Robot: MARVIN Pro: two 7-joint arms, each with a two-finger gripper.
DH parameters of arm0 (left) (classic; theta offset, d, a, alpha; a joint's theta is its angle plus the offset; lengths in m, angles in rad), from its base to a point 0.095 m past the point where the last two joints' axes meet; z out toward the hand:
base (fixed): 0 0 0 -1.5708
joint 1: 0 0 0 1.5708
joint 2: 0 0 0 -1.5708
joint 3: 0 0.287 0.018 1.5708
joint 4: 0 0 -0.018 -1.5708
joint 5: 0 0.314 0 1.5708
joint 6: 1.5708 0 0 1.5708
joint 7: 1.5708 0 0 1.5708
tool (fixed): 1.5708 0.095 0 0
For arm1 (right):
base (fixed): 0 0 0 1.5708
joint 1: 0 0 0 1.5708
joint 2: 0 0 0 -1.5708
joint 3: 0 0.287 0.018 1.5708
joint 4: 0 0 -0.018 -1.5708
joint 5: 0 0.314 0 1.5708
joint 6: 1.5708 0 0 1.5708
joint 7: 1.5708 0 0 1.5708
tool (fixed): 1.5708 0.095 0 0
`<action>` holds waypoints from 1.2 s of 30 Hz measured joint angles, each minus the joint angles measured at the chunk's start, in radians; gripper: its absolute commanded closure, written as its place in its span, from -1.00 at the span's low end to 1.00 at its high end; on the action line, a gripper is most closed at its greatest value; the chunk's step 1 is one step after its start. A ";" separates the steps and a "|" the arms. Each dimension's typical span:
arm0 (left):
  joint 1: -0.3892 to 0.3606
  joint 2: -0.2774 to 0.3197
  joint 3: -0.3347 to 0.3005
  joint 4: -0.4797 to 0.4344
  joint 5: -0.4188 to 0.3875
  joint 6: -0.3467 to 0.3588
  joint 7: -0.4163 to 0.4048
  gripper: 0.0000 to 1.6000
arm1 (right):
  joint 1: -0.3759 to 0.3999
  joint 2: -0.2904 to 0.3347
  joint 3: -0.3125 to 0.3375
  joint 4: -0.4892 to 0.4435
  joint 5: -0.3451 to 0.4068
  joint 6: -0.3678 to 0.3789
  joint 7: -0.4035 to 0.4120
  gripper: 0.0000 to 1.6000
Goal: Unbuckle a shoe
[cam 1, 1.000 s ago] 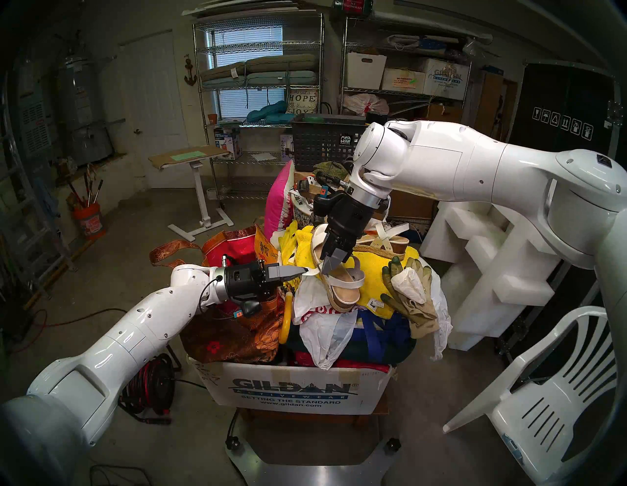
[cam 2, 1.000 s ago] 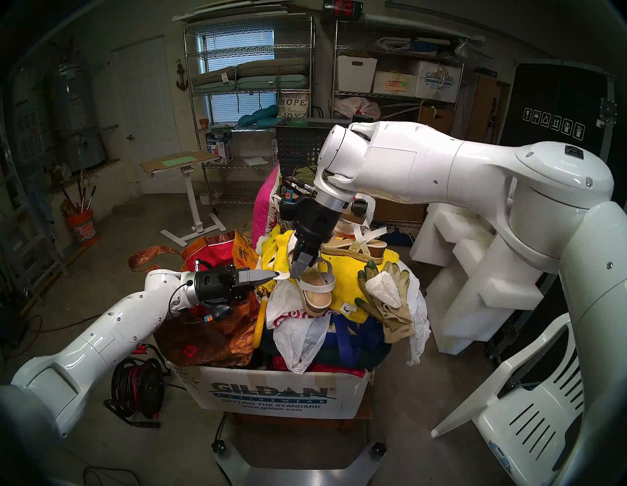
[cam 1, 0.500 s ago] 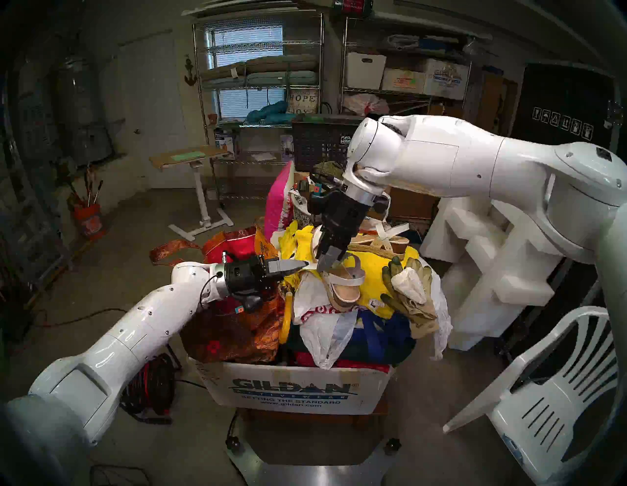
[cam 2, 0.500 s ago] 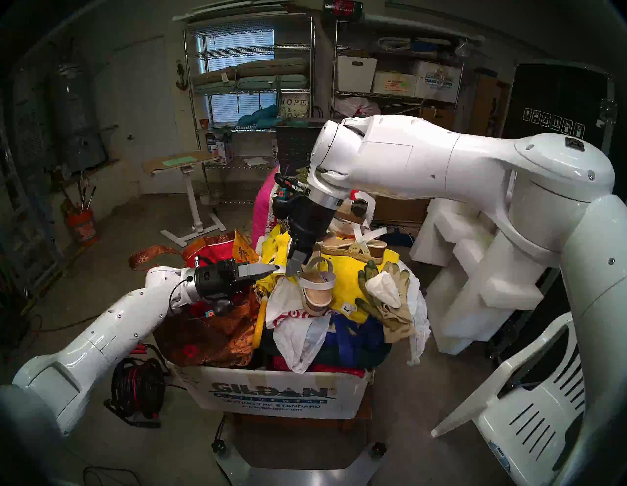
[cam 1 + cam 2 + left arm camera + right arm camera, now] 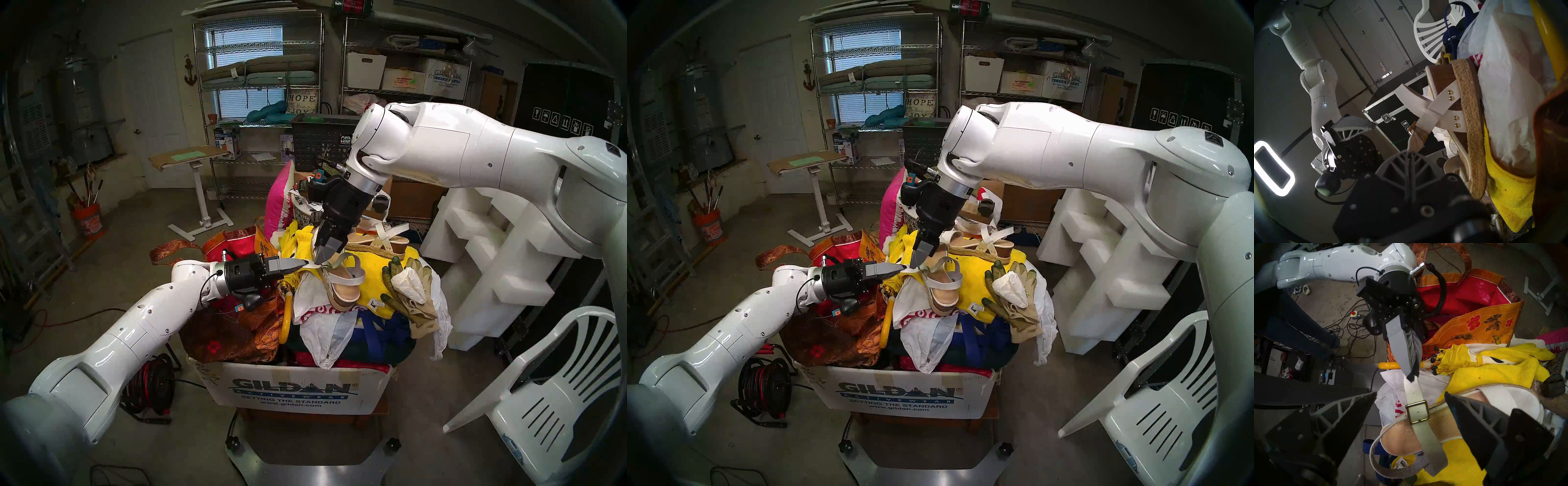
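The shoe is a white-strapped sandal with a tan footbed, lying on a yellow towel on top of a full box. My left gripper is shut on the free end of the shoe's thin ankle strap and holds it taut out to the left. The strap still runs through the gold buckle. My right gripper is open and hovers just above the buckle, which sits between its fingers in the right wrist view. The left wrist view shows the strap end in my shut fingers.
The twin sandal lies behind. Green-tan gloves sit to the right, and an orange-red bag and a yellow umbrella to the left. All rest in a Gildan box. A white chair and foam blocks stand right.
My right gripper has risen a little and barely moved sideways. My left gripper has kept hold of the strap end and barely moved.
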 measured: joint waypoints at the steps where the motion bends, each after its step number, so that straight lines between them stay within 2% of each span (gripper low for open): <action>1: 0.000 0.000 0.000 0.000 0.000 -0.001 -0.001 1.00 | 0.001 0.000 0.000 0.001 0.001 0.000 0.000 -1.00; 9: 0.001 0.006 -0.004 -0.004 -0.005 -0.012 -0.013 1.00 | 0.006 0.000 -0.031 0.006 0.000 -0.015 0.009 -1.00; 16: 0.004 0.013 -0.008 -0.011 -0.010 -0.016 -0.019 1.00 | -0.051 0.000 -0.073 0.016 -0.011 -0.052 0.016 -1.00; 25: 0.005 0.017 -0.008 -0.016 -0.011 -0.009 -0.013 1.00 | -0.105 0.002 -0.066 0.043 -0.006 -0.101 -0.018 -1.00; 36: 0.006 0.017 -0.008 -0.024 -0.014 -0.008 -0.013 1.00 | -0.119 0.014 -0.057 0.051 0.000 -0.131 -0.026 -1.00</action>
